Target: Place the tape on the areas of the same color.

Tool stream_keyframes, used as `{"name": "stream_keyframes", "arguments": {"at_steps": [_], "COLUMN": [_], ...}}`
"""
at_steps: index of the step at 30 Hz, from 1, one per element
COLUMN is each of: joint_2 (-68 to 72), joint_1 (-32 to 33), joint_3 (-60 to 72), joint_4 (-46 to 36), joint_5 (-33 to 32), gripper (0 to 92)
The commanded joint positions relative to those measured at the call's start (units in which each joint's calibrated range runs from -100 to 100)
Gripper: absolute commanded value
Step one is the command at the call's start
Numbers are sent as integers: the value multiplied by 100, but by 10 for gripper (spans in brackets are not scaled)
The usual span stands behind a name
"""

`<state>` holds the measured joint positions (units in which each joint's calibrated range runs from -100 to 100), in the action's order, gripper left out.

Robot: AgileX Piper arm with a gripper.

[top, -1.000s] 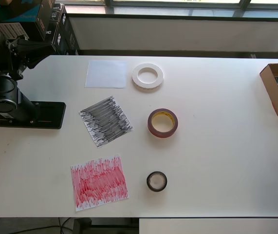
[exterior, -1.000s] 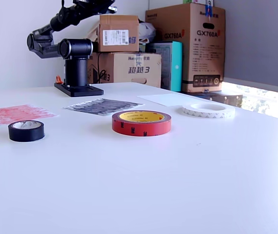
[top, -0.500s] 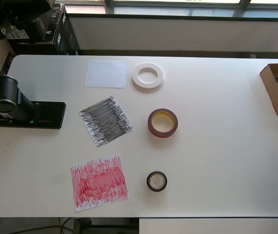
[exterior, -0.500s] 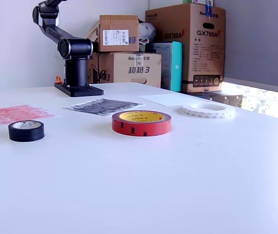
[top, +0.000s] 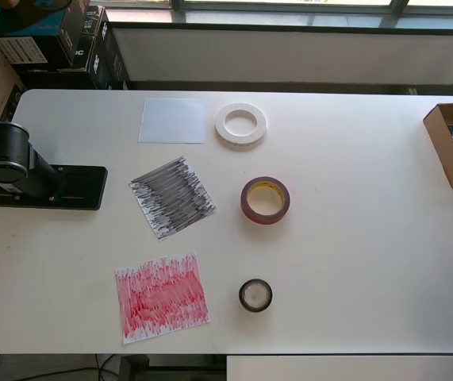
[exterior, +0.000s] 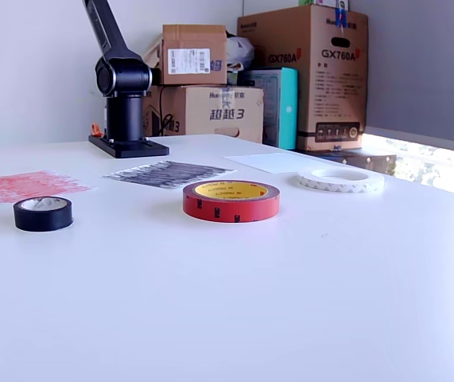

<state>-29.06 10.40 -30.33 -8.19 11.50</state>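
Three rolls of tape lie flat, holes facing up, in a row beside three paper sheets, each apparently staged for sorting by colour. Taking the black-scribbled sheet point(top: 172, 196) as landmark in the overhead view: the red roll point(top: 265, 200) lies to its right, the white roll point(top: 240, 125) up and right beside the white sheet point(top: 173, 120), the black roll point(top: 255, 295) down and right, right of the red-scribbled sheet point(top: 162, 297). No roll touches a sheet. The arm point(exterior: 112, 49) rises out of frame from its base point(top: 45, 186) at the left; its gripper is unseen, so its state cannot be told.
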Motion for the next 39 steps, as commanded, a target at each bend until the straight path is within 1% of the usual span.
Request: {"name": "stream_keyframes", "arguments": {"at_steps": [1, 6, 11, 13, 18, 25, 28, 39], "joint_2": [1709, 2298, 2588, 2672, 2934, 3458, 3786, 4871], "joint_1": [-13, -92, -131, -131, -84, 74, 74, 11], "joint_3": [1847, 2510, 2719, 2692, 2692, 2628, 2628, 2628], "joint_4": [-1935, -3428, -4718, -5133, -5846, -6254, -6271, -6271], "joint_5": [20, -21, -62, -136, -644, -996, -1118, -1159], "gripper": [16, 16, 16, 17, 17, 17, 17, 17]}}
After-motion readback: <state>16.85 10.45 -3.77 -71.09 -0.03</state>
